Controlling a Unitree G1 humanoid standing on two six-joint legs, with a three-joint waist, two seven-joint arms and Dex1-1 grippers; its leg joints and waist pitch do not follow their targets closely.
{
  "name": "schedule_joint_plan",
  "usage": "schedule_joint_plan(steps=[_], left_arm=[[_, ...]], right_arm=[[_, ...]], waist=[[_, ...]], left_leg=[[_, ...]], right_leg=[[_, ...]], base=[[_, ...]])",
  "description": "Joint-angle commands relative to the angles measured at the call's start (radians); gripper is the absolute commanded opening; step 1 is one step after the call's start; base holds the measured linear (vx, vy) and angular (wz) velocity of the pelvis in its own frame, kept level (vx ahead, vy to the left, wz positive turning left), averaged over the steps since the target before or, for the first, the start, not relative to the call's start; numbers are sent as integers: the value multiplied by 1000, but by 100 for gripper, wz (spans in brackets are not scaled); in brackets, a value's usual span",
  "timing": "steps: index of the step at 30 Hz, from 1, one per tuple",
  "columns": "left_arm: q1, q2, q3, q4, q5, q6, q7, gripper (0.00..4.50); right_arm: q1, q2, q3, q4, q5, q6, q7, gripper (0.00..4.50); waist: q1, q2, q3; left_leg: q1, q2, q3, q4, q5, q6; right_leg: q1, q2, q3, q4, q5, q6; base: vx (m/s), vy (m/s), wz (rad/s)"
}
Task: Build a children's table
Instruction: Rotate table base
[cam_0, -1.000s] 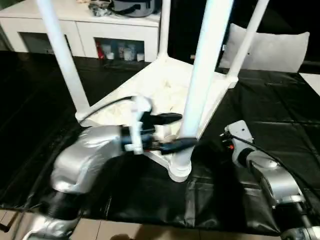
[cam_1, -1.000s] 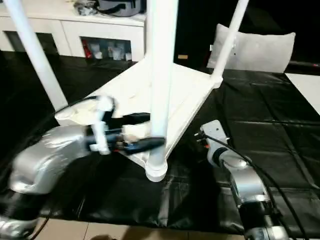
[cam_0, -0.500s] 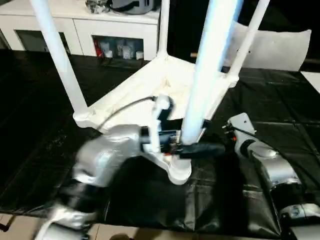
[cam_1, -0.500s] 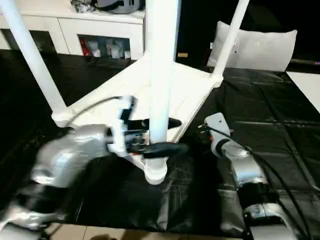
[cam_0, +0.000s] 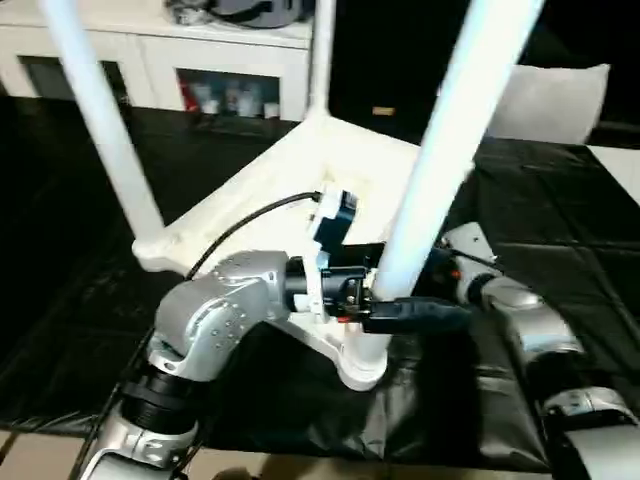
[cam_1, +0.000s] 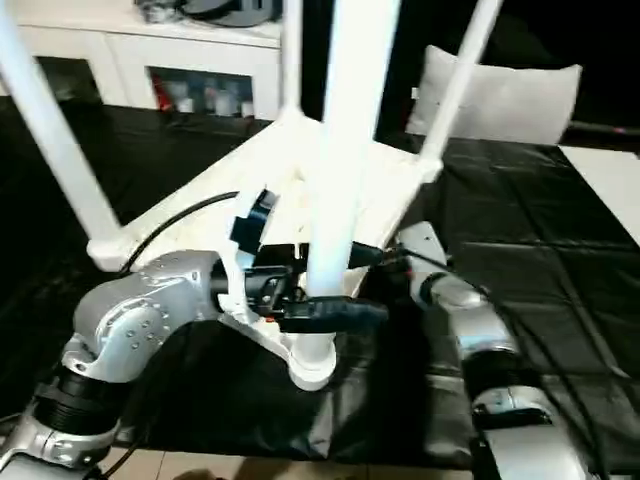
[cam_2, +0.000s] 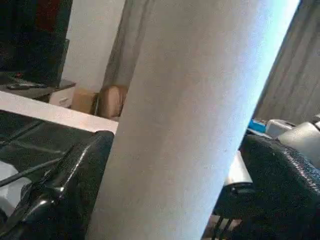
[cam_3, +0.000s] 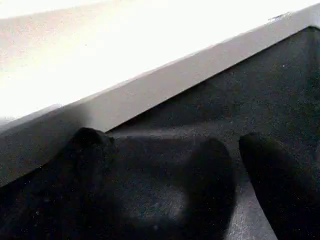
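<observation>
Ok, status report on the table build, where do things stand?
Left gripper open, its fingers either side of the nearest leg. Right gripper open, empty, near the tabletop edge. Tabletop upside down, four legs standing. Nothing in the way.

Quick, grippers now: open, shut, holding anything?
Left gripper: open wide, one finger on each side of the nearest table leg; whether the fingers press it cannot be told.
Right gripper: open, holding nothing, low by the tabletop edge.
</observation>
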Motion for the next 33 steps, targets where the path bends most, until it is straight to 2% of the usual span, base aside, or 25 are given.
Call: schedule_joint_plan(steps=[1,4,8,12,13,14,15,18,24,26,28,31,33], left_arm=[[-28,-41,-24,-34,-33,7,14,445],[-34,-57,-20,-30,-40,7,29,445],[-39,-70,-23,2,7,-25,53,445],[-54,-72,-30,66,108,-94,110,445],[-68,-66,-32,113,175,-141,154,445],[-68,-65,-32,115,177,-142,156,445],[-76,-53,-29,150,223,-177,190,445],[-81,-20,-18,188,284,-214,238,445],[-32,42,12,148,291,-223,215,445],[18,68,13,99,286,-231,203,445],[45,82,6,71,283,-232,201,445],[86,124,-20,45,320,-226,211,445],[110,182,-56,39,382,-228,213,445]], right_arm=[[-27,64,59,-3,4,-35,72,450],[-37,84,68,-1,0,-44,89,450],[-52,100,70,24,-7,-66,105,450],[-60,112,68,39,-16,-78,92,450],[-64,112,62,53,-23,-82,73,450],[-64,112,62,53,-24,-82,73,450],[-63,107,55,62,-28,-83,55,450],[-54,85,33,71,-28,-81,27,450],[13,27,-6,2,-8,-71,47,450],[77,-12,-24,-87,12,-59,85,450],[105,-26,-31,-129,27,-54,105,450],[163,-56,-42,-224,37,-46,116,450],[203,-76,-56,-293,58,-42,135,450]], waist=[[7,-13,-68],[-4,-15,-68],[-12,-14,-67],[-11,-15,-67],[-12,-15,-68],[-11,-14,-69],[-8,-15,-70],[-4,-14,-69],[9,-12,-70],[11,-11,-70],[12,-12,-69],[16,-14,-65],[15,-10,-61]], left_leg=[[-4,26,-4,-68,-189,4],[-3,28,-7,-69,-202,-2],[1,28,-7,-69,-226,-2],[2,29,-9,-70,-231,2],[3,30,-8,-71,-229,1],[5,30,-9,-71,-228,2],[5,30,-9,-71,-219,1],[10,31,-9,-71,-234,-2],[9,31,-6,-71,-221,-6],[8,33,-7,-72,-223,-5],[8,33,-6,-72,-224,1],[7,32,-7,-75,-245,6],[13,30,-9,-76,-283,3]], right_leg=[[57,-77,43,-77,-362,-141],[57,-76,42,-79,-374,-132],[53,-76,43,-81,-381,-141],[52,-74,43,-82,-376,-135],[52,-74,44,-81,-371,-135],[50,-72,44,-82,-366,-131],[54,-77,45,-80,-356,-137],[50,-75,45,-78,-354,-137],[51,-75,46,-73,-312,-152],[53,-75,47,-72,-305,-152],[53,-74,47,-73,-298,-154],[51,-74,47,-79,-361,-131],[43,-72,44,-90,-448,-100]], base=[[0,0,0],[0,0,0],[0,0,0],[0,0,0],[0,0,0],[0,0,0],[0,0,0],[0,0,0],[0,0,0],[0,0,0],[0,0,0],[0,0,0],[0,0,0]])
